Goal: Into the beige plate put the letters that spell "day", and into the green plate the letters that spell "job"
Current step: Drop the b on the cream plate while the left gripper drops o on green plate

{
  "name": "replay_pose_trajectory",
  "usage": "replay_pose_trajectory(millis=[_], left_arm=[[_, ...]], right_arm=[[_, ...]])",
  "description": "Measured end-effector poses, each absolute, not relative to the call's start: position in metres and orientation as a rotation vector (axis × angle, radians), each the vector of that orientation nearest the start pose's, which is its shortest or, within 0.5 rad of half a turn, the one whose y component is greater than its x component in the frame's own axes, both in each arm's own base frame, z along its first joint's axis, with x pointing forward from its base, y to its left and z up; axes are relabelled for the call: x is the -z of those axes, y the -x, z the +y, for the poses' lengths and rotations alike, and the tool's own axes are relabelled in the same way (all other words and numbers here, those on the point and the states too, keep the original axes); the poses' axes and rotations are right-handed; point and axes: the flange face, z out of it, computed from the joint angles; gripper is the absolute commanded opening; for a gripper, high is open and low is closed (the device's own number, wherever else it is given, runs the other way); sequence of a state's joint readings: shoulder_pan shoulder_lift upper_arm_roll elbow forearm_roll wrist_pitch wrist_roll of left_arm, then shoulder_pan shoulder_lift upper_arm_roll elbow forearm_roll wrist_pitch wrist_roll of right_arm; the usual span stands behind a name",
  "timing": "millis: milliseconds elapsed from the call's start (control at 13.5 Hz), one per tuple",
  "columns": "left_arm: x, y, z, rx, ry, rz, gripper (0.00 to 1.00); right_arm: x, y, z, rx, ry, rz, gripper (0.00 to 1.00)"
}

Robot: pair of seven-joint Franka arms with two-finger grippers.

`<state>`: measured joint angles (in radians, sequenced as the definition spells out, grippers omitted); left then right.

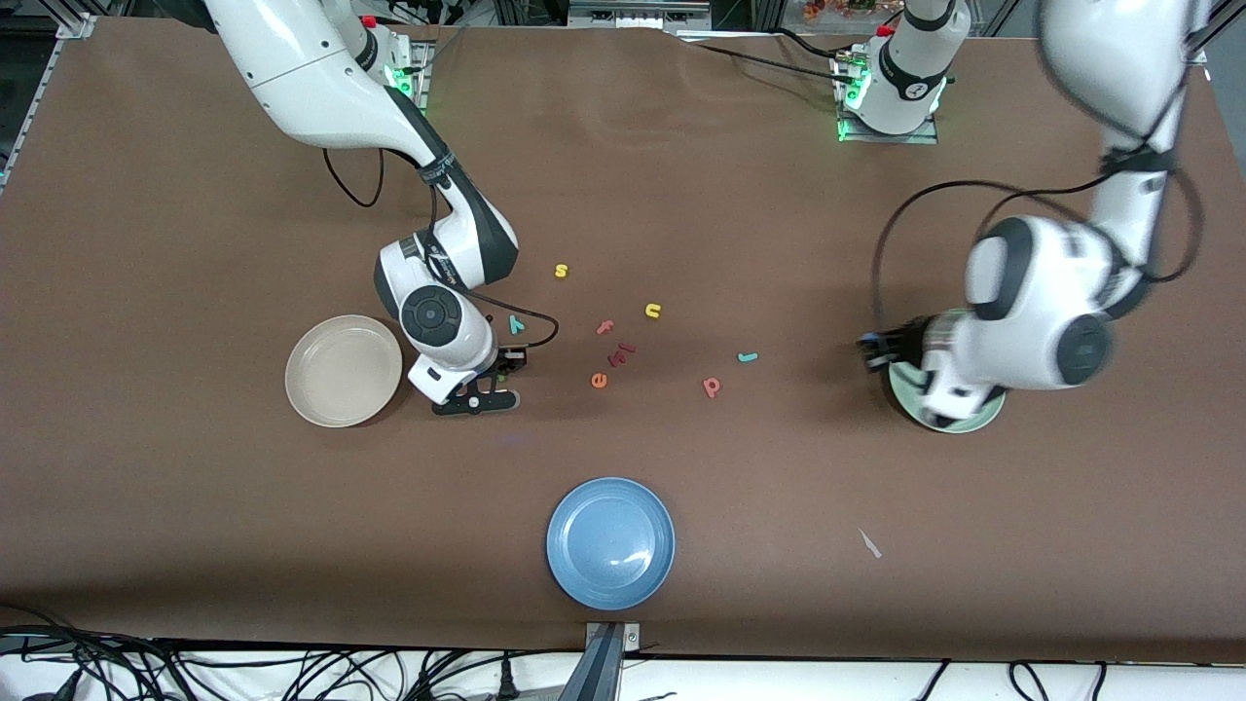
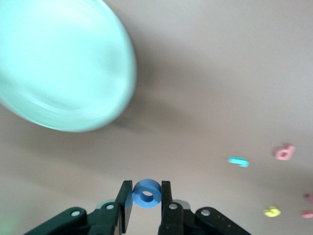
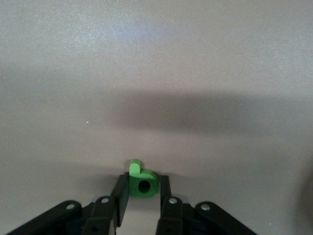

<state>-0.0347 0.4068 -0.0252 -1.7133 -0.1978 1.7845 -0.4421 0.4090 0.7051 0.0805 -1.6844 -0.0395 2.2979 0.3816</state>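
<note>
The left gripper (image 2: 145,203) is clamped on the blue o (image 2: 146,193), carried above the table just beside the green plate (image 1: 983,417), which sits near the left arm's end of the bench and is largely covered by that arm in the front view; the right gripper (image 3: 143,196) is down at the table beside the beige plate (image 1: 343,371), its fingers drawn in against the green b (image 3: 142,183). Still out in the middle of the bench are the teal y (image 1: 516,324), the teal j (image 1: 747,357) and the salmon d (image 1: 712,387), with the yellow s (image 1: 561,271), the yellow u (image 1: 652,311), the salmon f (image 1: 605,327), another reddish letter (image 1: 621,353) and the orange e (image 1: 599,380) scattered among them; I cannot make out a yellow d. A blue plate (image 1: 610,541) lies near the bench edge closest to the front camera. To do this step well, the left arm should bring the o over the plate's middle, lower close to the surface and only then let go, since light foam may bounce off a rim. The right arm should lift straight up once its hold on the b is firm, then cross to the green plate without dragging
</note>
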Motion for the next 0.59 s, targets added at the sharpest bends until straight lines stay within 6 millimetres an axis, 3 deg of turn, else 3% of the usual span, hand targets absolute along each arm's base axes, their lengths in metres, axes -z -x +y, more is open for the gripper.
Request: replay_pose_trajectory(millis=[74,221,369,517,591], left_arm=[[-0.334,-0.617,-0.022,-0.581,3.098,-0.67,0.0],[-0.318,-0.612,0.026,-0.587,3.078,-0.591,0.0],[-0.289,-0.614,0.056,-0.556,3.082,-0.55,0.0],[-0.248,-0.618,0.072,-0.513,3.068,-0.525,0.0],[-0.226,-0.618,0.079,-0.514,3.053,-0.517,0.19]], right_arm=[[-0.182,-0.592,0.31,-0.144,3.148,-0.19,0.17],[-0.184,-0.592,0.311,-0.139,3.148,-0.194,0.17],[-0.191,-0.598,0.311,-0.115,3.147,-0.195,0.17],[-0.213,-0.612,0.298,-0.08,3.159,-0.213,0.17],[-0.227,-0.621,0.283,-0.071,3.174,-0.235,0.17]])
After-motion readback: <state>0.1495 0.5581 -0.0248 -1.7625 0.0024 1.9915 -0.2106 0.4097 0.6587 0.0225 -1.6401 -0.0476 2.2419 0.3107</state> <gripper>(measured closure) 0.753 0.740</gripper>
